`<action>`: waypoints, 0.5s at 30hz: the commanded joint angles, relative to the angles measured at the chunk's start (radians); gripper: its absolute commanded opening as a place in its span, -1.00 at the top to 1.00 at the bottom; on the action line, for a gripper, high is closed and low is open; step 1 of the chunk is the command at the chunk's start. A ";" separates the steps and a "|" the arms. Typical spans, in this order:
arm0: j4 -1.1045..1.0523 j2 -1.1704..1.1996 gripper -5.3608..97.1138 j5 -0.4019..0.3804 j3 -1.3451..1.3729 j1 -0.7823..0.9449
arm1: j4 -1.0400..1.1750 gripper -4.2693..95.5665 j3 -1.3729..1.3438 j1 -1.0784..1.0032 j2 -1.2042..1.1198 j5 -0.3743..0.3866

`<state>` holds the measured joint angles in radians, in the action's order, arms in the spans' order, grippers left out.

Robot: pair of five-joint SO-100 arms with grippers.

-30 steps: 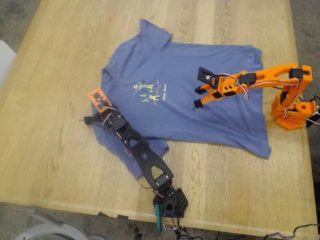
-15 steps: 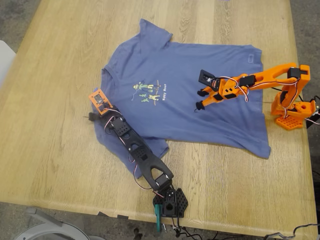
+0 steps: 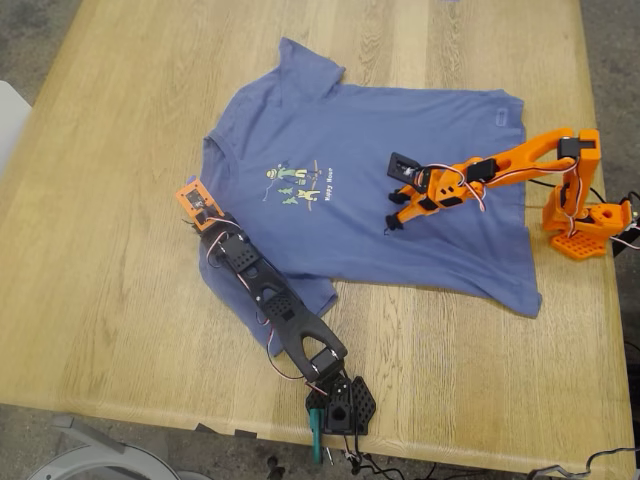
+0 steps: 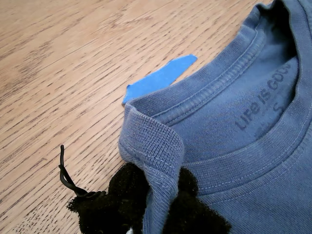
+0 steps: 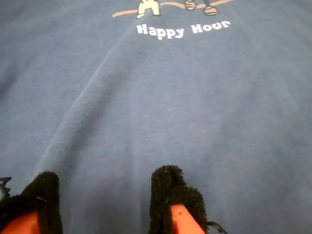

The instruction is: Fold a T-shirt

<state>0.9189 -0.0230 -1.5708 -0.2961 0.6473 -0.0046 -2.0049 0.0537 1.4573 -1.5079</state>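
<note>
The slate-blue T-shirt lies spread flat on the wooden table, its cartoon print facing up. My first gripper, on the black arm, is at the collar on the exterior view's left. In the first wrist view its black padded fingers are shut on a raised fold of the ribbed collar. My second gripper, on the orange arm, hangs low over the shirt's belly, to the exterior view's right of the print. It is open, its two pads apart above smooth cloth, with "Happy Hour" ahead.
A small blue tape scrap sticks to the bare wood beside the collar. The orange arm's base stands at the exterior view's right table edge. The black arm's base sits at the near edge, its links lying across the shirt's sleeve.
My first gripper has slid from the bare wood toward the collar and now pinches it. My second gripper has reached further over the shirt and dropped lower.
</note>
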 commanded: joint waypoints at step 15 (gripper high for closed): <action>0.178 0.124 0.90 0.006 -0.038 -0.048 | -0.117 0.29 0.017 0.061 -0.133 0.089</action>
<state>1.0385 0.0307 -1.5723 -0.2961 0.6351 -0.0966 -2.0203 0.1258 1.3453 -1.4266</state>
